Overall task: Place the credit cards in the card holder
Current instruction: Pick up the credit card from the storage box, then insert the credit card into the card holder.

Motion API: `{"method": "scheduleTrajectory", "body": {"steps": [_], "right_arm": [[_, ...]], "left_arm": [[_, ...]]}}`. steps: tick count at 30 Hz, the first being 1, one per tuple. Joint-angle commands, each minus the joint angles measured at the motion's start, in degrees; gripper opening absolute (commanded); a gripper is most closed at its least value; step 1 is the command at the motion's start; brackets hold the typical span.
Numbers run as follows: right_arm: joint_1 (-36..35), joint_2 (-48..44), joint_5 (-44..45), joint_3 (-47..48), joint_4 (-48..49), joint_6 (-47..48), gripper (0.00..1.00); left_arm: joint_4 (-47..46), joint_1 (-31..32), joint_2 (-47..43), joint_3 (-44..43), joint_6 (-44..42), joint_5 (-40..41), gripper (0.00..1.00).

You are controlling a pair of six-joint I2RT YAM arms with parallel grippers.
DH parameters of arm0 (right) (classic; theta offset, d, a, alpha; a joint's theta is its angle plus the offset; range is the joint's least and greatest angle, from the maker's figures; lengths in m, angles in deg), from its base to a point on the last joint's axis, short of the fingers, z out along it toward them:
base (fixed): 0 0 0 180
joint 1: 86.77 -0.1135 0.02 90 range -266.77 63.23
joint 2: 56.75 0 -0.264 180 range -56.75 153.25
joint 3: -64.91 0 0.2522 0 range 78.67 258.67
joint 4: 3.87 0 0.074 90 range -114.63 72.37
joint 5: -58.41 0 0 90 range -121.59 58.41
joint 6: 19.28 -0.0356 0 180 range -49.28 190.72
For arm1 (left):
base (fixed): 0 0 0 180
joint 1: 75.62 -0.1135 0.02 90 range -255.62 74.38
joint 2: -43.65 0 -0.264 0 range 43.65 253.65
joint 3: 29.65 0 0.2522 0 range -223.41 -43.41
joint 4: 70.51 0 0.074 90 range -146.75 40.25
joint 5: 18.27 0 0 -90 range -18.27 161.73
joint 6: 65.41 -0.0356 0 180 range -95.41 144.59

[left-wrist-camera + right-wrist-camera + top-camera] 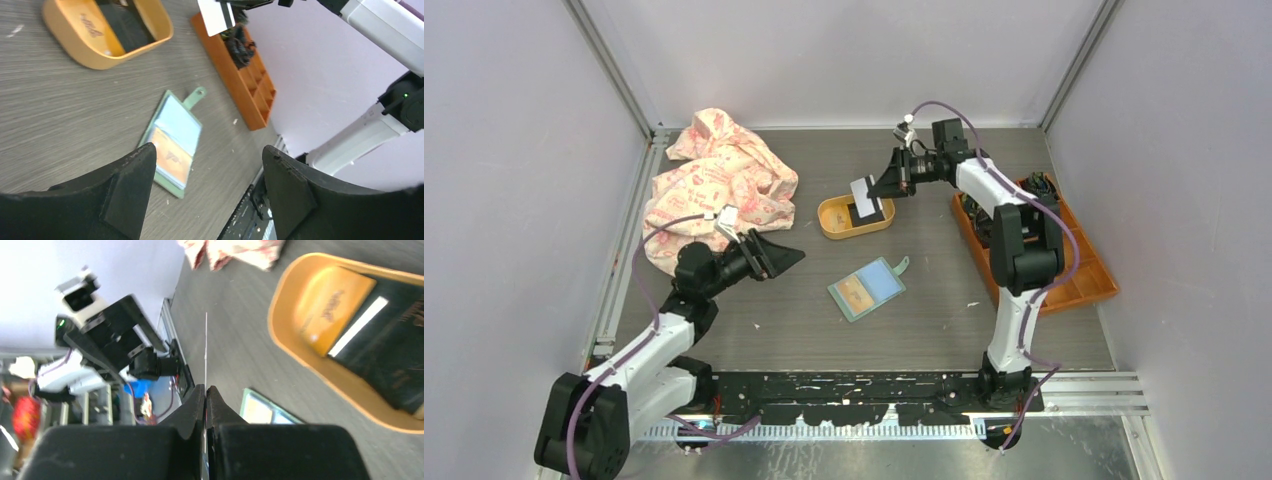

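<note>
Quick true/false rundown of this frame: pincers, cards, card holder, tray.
1. The right pincer is shut on a white card. True.
2. The left pincer grips the card holder. False: its jaws stand wide open and hold nothing, and the card holder lies on the table.
3. The card holder is folded shut. False: it lies opened out flat, inner side up.
4. The yellow tray holds a black card. True.
</note>
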Motion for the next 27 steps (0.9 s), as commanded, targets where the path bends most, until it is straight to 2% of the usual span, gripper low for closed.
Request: {"method": "scheduleTrajectory", "body": {"steps": [1,3,5,9,11,19,24,27], "right_arm": [[-1.3,-12.2,-8.3,-4.0,-5.4,13.6,0.01],[-2.3,-16.2,-8.9,-7.3,-9.8,20.8,0.02],[-3.4,-20.0,-9.0,-11.3,-11.3,26.2,0.02],[-4.7,-27.3,-10.7,-20.1,-5.3,27.2,0.01],[-5.7,-31.3,-11.2,-24.3,-1.5,27.6,0.01],[-10.0,-41.9,-15.0,-34.0,-0.9,44.6,0.01],[-11.1,-42.1,-14.5,-33.9,-1.4,45.4,0.01],[-11.6,-43.1,-14.5,-33.9,-1.6,45.6,0.01]], "left_arm": [[-27.7,0.2,-1.4,5.3,8.0,-6.5,0.76],[-31.7,2.3,-1.9,6.9,8.1,-5.4,0.75],[-33.1,7.1,-3.2,8.3,5.3,-1.7,0.74],[-33.3,20.7,-6.0,10.9,-5.9,8.4,0.73],[-33.3,25.0,-7.2,12.1,-9.7,12.3,0.73],[-33.8,33.2,-7.4,12.9,-14.4,16.9,0.72],[-34.7,40.9,-3.2,11.5,-21.0,20.2,0.69],[-34.9,43.3,-0.4,11.0,-24.8,22.4,0.69]]}}
